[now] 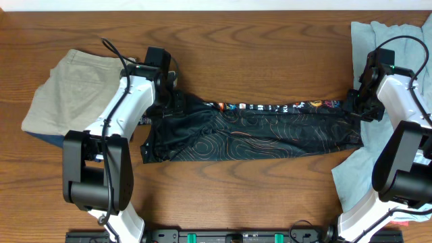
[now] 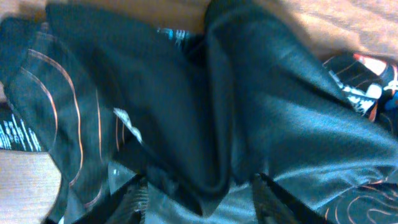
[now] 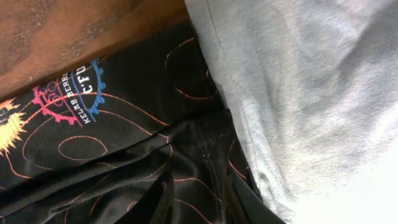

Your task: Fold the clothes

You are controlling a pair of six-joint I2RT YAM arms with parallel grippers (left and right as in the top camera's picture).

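Note:
The clothes, a black jersey (image 1: 270, 131) with thin orange contour lines and a coloured logo strip, lie stretched in a long folded band across the table's middle. My left gripper (image 1: 169, 101) is at its left end. In the left wrist view its fingers (image 2: 140, 199) stand apart over the black jersey (image 2: 249, 93), with a loose fold of it lying between them. My right gripper (image 1: 354, 104) is at the band's right end. In the right wrist view its jaws (image 3: 202, 199) are a little apart, and a ridge of jersey (image 3: 124, 155) runs between them.
Folded khaki shorts (image 1: 67, 88) lie at the left, beside my left arm. A pale grey-blue garment (image 1: 398, 40) is spread under my right arm down to the front right, and the jersey's end overlaps its edge. Bare wooden table (image 1: 256, 54) shows behind the jersey.

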